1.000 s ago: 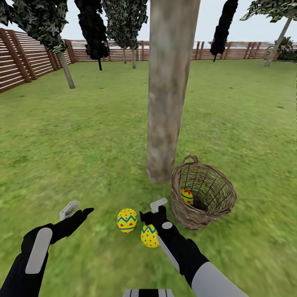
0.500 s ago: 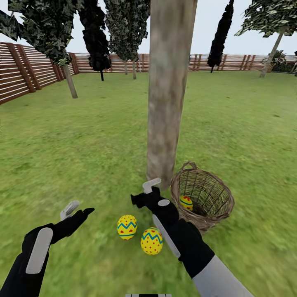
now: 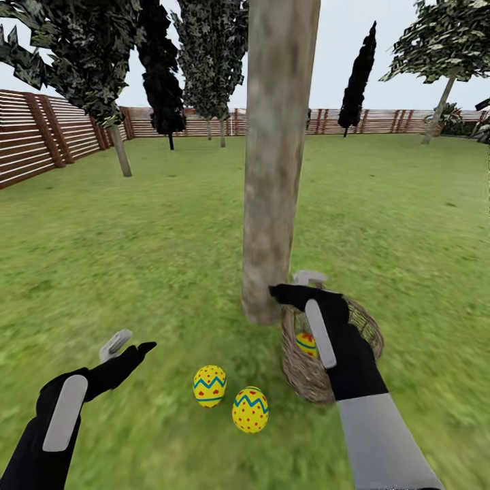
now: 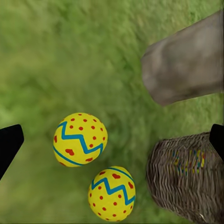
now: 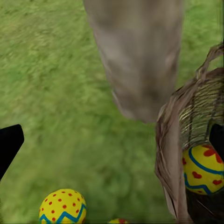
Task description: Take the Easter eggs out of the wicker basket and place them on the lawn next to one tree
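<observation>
Two grippers, both wide open and empty: right gripper (image 3: 294, 286) hangs over the basket (image 3: 306, 374) rim on the side nearest the tree (image 3: 275, 163); left gripper (image 3: 129, 342) hovers over grass, well apart from the basket. One egg (image 3: 306, 344) lies inside the basket. Two eggs (image 3: 209, 385) (image 3: 250, 409) sit on the lawn (image 3: 136, 238) just beside the basket, near the trunk.
</observation>
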`<state>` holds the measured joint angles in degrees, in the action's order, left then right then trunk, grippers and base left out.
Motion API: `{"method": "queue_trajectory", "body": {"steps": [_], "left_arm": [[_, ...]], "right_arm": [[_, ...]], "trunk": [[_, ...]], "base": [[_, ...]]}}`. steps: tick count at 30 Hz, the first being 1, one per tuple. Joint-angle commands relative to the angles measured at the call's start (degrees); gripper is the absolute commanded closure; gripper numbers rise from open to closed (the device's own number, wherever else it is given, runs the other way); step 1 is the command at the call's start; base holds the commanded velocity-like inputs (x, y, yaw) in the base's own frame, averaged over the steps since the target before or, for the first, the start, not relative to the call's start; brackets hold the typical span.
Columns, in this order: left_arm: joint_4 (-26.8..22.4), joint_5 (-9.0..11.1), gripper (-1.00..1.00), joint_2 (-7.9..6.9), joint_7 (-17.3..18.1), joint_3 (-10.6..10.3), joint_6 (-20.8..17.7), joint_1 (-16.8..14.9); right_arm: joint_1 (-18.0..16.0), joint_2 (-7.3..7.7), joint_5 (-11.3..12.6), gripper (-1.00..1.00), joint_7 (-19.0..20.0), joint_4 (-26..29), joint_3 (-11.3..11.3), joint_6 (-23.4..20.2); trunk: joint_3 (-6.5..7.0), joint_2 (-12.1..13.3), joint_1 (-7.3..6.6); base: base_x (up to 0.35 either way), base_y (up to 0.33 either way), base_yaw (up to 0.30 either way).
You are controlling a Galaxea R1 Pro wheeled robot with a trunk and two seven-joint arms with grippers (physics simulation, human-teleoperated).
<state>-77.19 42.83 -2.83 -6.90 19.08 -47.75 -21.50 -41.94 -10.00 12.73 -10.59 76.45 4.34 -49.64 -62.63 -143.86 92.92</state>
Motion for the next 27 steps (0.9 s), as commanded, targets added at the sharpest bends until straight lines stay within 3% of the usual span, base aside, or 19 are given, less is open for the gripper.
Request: {"method": "queue_trajectory", "body": {"steps": [1,5,6,7,12,18,22,25,27], "left_arm": [[-0.1,0.6,-1.0,0.09,-0.5,0.0,-0.3,0.0],[-0.7,0.6,-1.0,0.31,-0.5,-0.2,-0.3,0.0],[-1.5,0.6,-1.0,0.37,-0.5,-0.2,-0.5,0.0],[-1.7,0.6,-1.0,0.5,-0.5,-0.2,-0.5,0.0],[-2.0,0.6,-1.0,1.46,-0.5,-0.2,-0.6,0.0],[-1.9,0.5,-1.0,1.83,-0.6,-0.9,-0.5,0.0],[-1.9,0.5,-1.0,1.93,-0.6,-1.2,-0.5,0.0],[-2.0,0.5,-1.0,1.91,-0.6,-1.2,-0.5,0.0],[-2.0,0.5,-1.0,1.89,-0.6,-1.2,-0.5,0.0]], "right_arm": [[0.0,0.0,0.6,-1.0,-0.6,0.1,-1.1,-0.8],[-0.1,0.01,0.5,-1.0,-0.6,0.0,-4.9,-2.6],[-0.1,0.34,0.3,-1.0,-0.6,-0.4,-8.1,-5.1],[-0.1,0.62,0.3,-1.0,-0.6,-1.0,-9.3,-5.8],[-0.1,3.65,0.3,-1.0,-0.6,-4.3,-12.1,-6.5],[-2.8,7.13,0.4,-1.0,-0.5,-15.9,-12.7,-6.8],[-8.5,9.8,0.7,-1.0,-0.2,-29.1,-12.7,-6.6],[-11.8,11.15,0.8,-1.0,-0.1,-35.4,-12.7,-6.5],[-12.2,11.36,0.8,-1.0,-0.1,-36.2,-12.7,-6.4]], "trunk": [[0.17,0.0,-0.03],[1.06,0.0,-0.14],[1.28,0.1,-0.16],[1.5,0.1,-0.19],[2.61,0.1,-0.32],[2.83,0.2,-0.34],[2.83,0.2,-0.34],[2.83,0.2,-0.34],[2.83,0.2,-0.34]], "base": [[0.0,0.0,0.0],[0.0,0.0,0.0],[0.0,0.0,0.0],[0.0,0.0,0.0],[0.0,0.0,0.0],[0.0,0.0,0.0],[0.0,0.0,0.0],[0.025,-0.003,0.0],[0.143,-0.065,0.0]]}}
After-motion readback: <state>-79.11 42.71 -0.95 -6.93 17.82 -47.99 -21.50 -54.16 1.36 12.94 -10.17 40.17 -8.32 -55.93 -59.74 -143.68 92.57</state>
